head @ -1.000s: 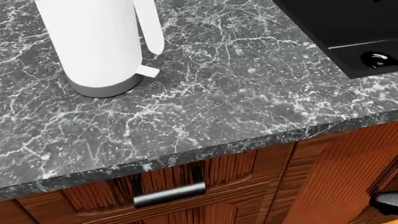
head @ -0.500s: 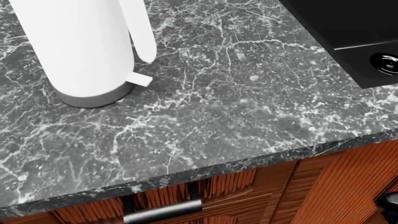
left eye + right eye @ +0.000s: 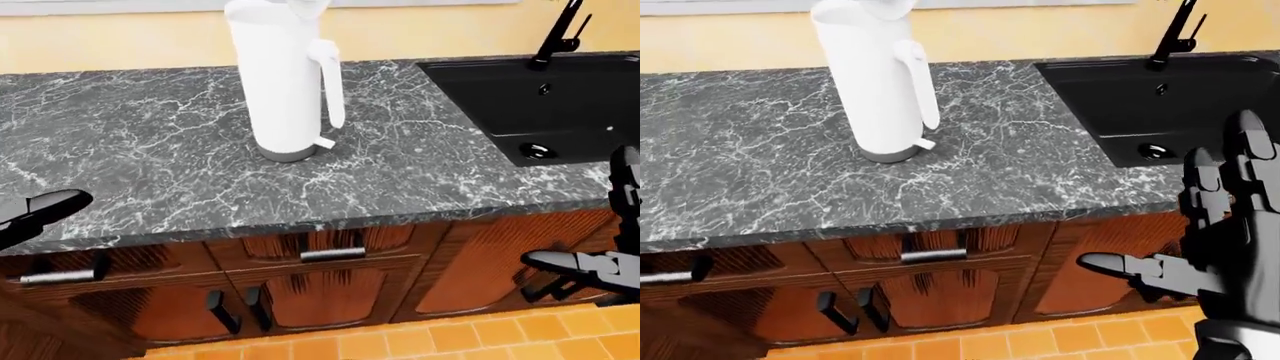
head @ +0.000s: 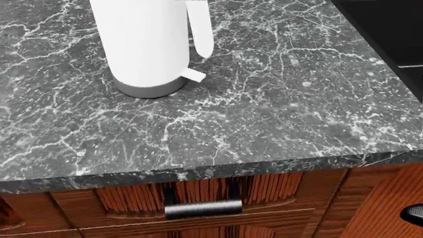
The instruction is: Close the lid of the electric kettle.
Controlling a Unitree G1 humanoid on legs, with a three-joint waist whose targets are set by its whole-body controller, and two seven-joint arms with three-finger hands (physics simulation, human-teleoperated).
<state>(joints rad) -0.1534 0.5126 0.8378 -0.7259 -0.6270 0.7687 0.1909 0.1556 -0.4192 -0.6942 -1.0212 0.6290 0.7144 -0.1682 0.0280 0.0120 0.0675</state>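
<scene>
A tall white electric kettle (image 3: 282,82) with a grey base stands on the dark marble counter (image 3: 140,165), its handle toward the right. Its lid (image 3: 305,7) is tilted up at the top edge of the left-eye view. The head view shows only the kettle's lower body (image 4: 142,44). My left hand (image 3: 35,214) is low at the left edge, near the counter's edge, only partly in view. My right hand (image 3: 1210,232) is open, fingers spread, low at the right in front of the cabinets, far from the kettle.
A black sink (image 3: 545,105) with a black tap (image 3: 558,34) is set in the counter at the right. Wooden cabinets with dark handles (image 3: 333,255) run below the counter. An orange tiled floor (image 3: 400,341) lies at the bottom. A yellow wall rises behind.
The head view has shifted: the kettle now sits further right and the sink has slid almost out of frame at the right. The camera moved, not the kettle.
</scene>
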